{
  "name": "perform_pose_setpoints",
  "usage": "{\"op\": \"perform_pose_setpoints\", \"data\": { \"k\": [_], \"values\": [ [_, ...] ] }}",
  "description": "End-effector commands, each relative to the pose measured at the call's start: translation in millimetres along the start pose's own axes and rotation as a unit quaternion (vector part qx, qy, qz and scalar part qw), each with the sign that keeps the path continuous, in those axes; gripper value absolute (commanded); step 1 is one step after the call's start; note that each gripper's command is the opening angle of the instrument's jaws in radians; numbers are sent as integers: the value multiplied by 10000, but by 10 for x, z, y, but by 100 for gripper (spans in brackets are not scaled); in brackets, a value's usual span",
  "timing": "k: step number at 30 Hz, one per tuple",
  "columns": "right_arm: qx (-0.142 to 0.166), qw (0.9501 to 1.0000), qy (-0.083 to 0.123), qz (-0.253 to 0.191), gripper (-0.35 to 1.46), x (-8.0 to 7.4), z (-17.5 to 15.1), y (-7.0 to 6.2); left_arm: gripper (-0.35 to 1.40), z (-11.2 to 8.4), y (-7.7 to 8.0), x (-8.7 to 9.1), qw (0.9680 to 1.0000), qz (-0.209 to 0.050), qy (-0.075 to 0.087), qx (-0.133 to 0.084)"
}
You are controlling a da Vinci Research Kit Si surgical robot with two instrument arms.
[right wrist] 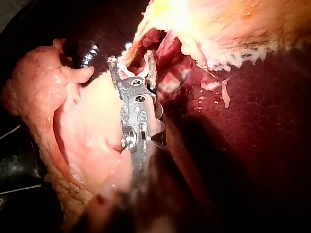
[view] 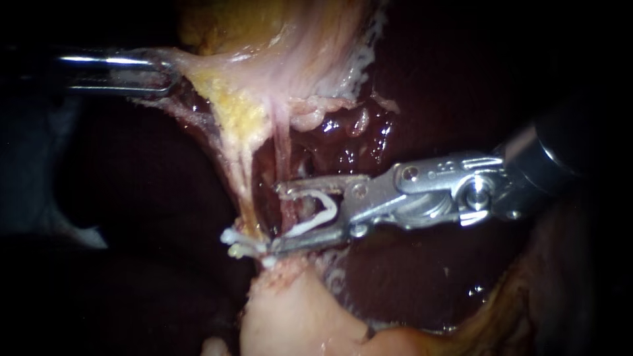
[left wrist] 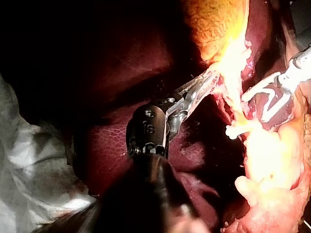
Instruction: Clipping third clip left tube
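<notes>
My right instrument (view: pixel 277 219) comes in from the right, its jaws standing wide and holding a white clip (view: pixel 318 214) that is spread open. A thin pink tube (view: pixel 282 148) runs down from the gallbladder (view: pixel 277 39) and passes between those jaws. Just left of it, a yellowish strand (view: pixel 241 175) ends at two white clips (view: pixel 236 244) beside the lower jaw's tip. My left instrument (view: pixel 161 76) is shut on the gallbladder's edge at the upper left and holds it taut. In the left wrist view the open clip (left wrist: pixel 266 99) lies ahead of my left instrument (left wrist: pixel 204 85).
Dark red liver (view: pixel 428 79) lies behind and around the tubes. A pale pink lump of tissue (view: pixel 290 316) sits just below the placed clips. White gauze (left wrist: pixel 29 160) lies beside the left instrument's shaft in its wrist view.
</notes>
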Motion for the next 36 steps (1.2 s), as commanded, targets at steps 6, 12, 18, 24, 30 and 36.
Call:
{"op": "perform_pose_setpoints", "data": {
  "k": [6,12,18,24,30,36],
  "values": [
    [-26,10000,42,26,50,-1,7,8,-35,1,0,0,10000,-1,2,4],
    [85,9999,128,74,50,0,17,14,-35,2,1,0,10000,-2,4,9],
    [361,9984,408,155,50,3,26,15,-35,3,1,0,10000,-2,4,9],
    [616,9967,511,148,49,6,35,14,-35,3,1,0,10000,-3,5,10],
    [662,9957,602,220,48,11,46,16,-35,4,1,1,10000,-4,6,11],
    [642,9948,726,310,48,16,57,18,-35,5,2,1,10000,-5,8,15]
  ]
}}
